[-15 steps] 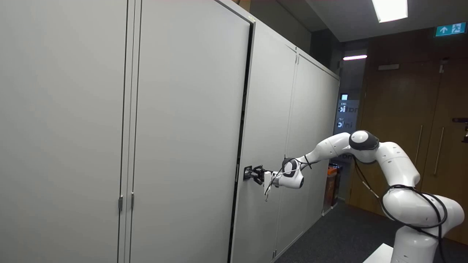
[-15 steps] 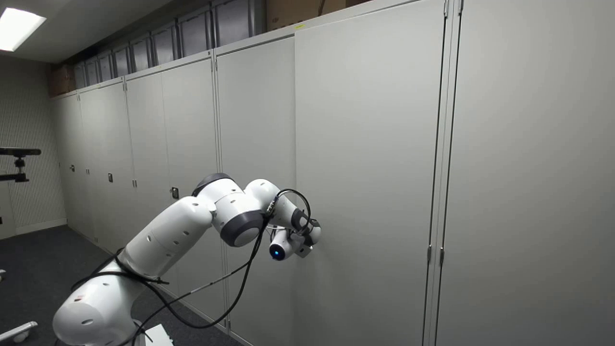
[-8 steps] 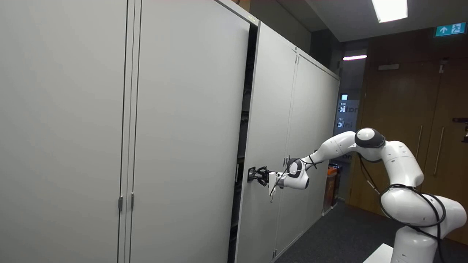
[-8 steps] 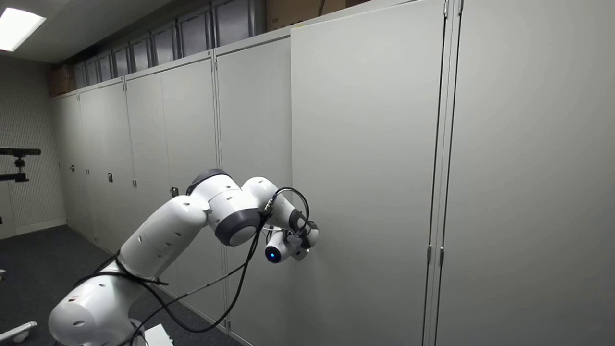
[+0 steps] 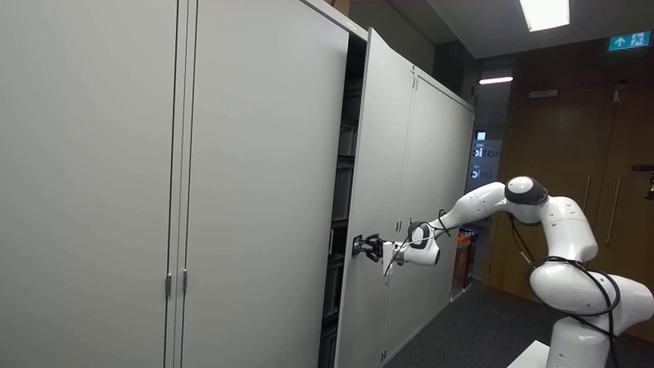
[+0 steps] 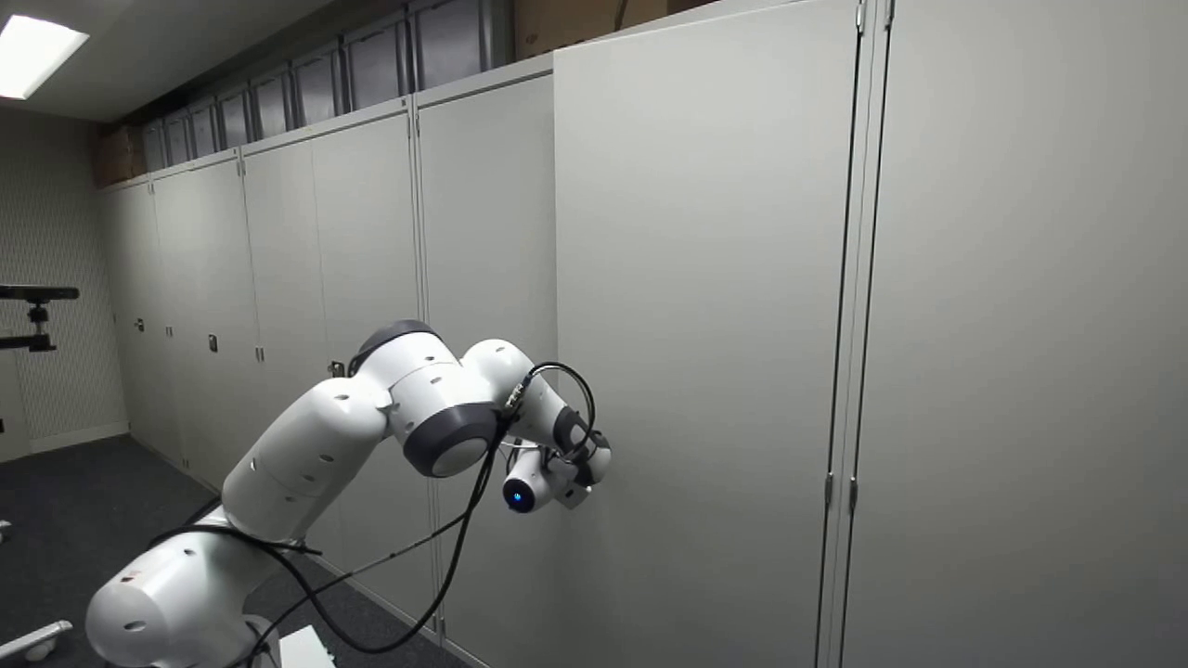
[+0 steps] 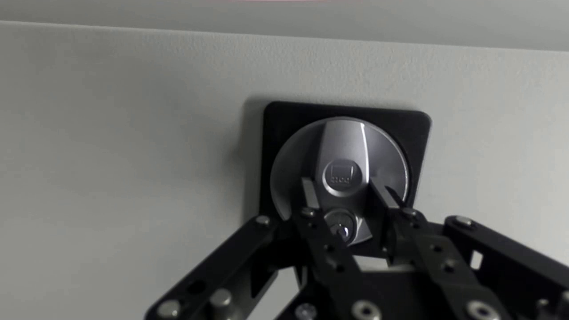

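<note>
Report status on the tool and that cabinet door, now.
Tool shut on the handle. Door ajar, bins showing through the gap. Nothing seen blocking it.

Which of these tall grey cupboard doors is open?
The door whose handle the pincer grips. It stands ajar, with dark containers visible behind it in an exterior view; the other cupboard doors in view look shut.
</note>
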### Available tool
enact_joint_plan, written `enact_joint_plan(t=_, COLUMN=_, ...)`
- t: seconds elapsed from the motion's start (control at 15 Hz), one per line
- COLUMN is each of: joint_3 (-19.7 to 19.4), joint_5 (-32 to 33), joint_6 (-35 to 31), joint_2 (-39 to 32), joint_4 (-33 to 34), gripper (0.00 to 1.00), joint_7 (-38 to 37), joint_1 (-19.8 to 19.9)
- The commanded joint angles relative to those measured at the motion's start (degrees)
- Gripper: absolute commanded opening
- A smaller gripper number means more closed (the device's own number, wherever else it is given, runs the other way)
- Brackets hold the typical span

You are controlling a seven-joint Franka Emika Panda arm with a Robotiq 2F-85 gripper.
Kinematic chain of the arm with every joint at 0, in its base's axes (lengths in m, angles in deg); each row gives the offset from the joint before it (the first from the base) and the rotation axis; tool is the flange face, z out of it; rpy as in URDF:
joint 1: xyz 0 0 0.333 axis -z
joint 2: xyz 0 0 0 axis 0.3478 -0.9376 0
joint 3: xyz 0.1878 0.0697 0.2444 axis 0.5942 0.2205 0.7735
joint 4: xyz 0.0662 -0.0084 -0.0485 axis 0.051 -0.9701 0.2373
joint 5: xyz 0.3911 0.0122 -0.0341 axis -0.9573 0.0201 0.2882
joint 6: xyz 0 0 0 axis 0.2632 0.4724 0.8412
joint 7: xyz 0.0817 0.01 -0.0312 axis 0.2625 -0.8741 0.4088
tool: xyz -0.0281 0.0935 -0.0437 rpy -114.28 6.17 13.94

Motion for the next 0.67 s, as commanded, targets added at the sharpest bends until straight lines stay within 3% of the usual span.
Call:
enact_joint_plan(t=0.0, joint_3=5.76, joint_5=0.48, joint_6=2.37, joint_2=4.89, joint_4=-5.94, gripper=0.08, joint_7=-0.95, joint_1=5.69)
enact_joint_plan(t=0.6, joint_3=13.16, joint_5=3.13, joint_6=1.10, joint_2=4.15, joint_4=-12.25, gripper=0.08, joint_7=0.77, joint_1=15.95)
